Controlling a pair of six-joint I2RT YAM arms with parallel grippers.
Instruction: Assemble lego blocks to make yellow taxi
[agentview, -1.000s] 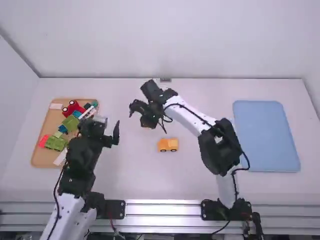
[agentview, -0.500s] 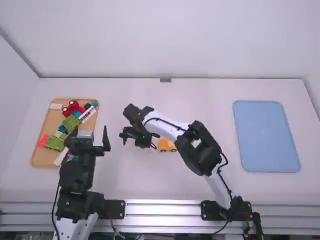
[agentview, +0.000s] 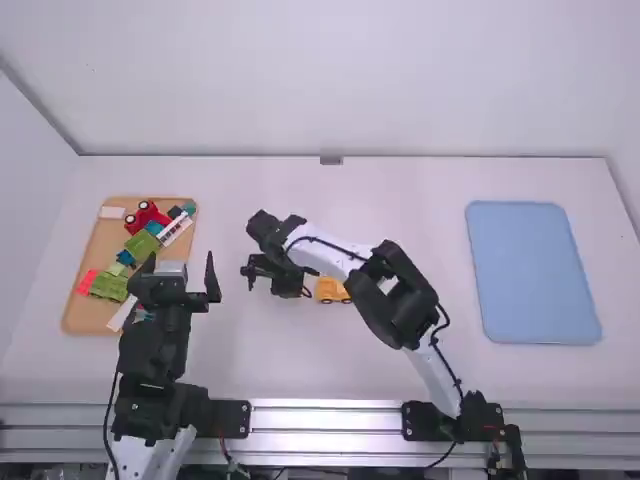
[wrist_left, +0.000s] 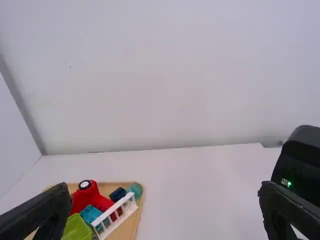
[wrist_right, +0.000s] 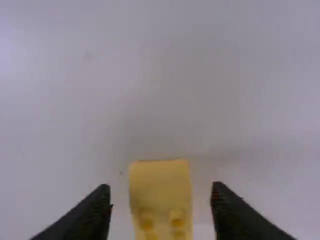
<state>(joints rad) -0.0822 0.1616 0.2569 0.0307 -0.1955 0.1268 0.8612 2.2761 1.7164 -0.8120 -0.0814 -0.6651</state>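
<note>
One yellow block (wrist_right: 160, 182): between the fingers of my right gripper (agentview: 279, 288), wide around it
Left gripper (agentview: 181, 260): I have it wide, near the tray (agentview: 101, 242)

No texts, labels, brands, numbers or signs — on anything here — can be read.

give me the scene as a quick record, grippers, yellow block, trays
left gripper: open, empty, beside the tan tray
right gripper: open, fingers either side of the yellow block
yellow block: studs showing, ungripped
tan tray: left side of table, holds red wheeled piece, green blocks
blue tray: right side, empty
</note>
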